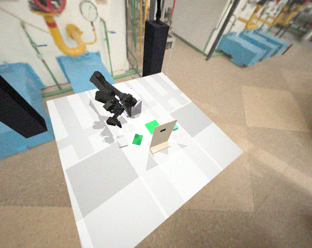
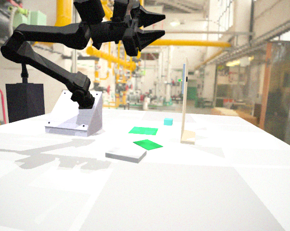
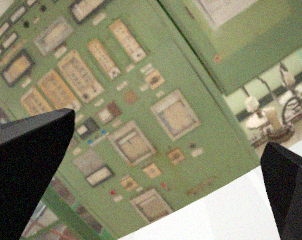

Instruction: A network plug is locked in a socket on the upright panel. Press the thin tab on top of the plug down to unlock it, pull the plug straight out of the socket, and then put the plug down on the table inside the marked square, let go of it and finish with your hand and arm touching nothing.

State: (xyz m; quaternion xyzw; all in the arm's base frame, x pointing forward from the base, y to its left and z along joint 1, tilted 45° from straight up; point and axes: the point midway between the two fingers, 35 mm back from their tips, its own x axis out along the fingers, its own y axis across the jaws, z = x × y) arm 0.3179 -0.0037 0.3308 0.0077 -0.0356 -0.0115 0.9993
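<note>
The upright tan panel stands on its foot. In the exterior view it is edge-on, with a blue plate on the side facing the arm. A tiny green plug juts from that plate; its tab is too small to make out. The top view shows the panel's back with a dark opening. Two green patches lie flat on the table: a brighter one and a darker one. My gripper is open and empty, above and on the arm's side of the panel.
A flat whitish slab lies beside the darker green patch. A cyan block lies near the panel. The arm's sloped lilac base stands behind the patches. The wrist view shows only background between the fingers.
</note>
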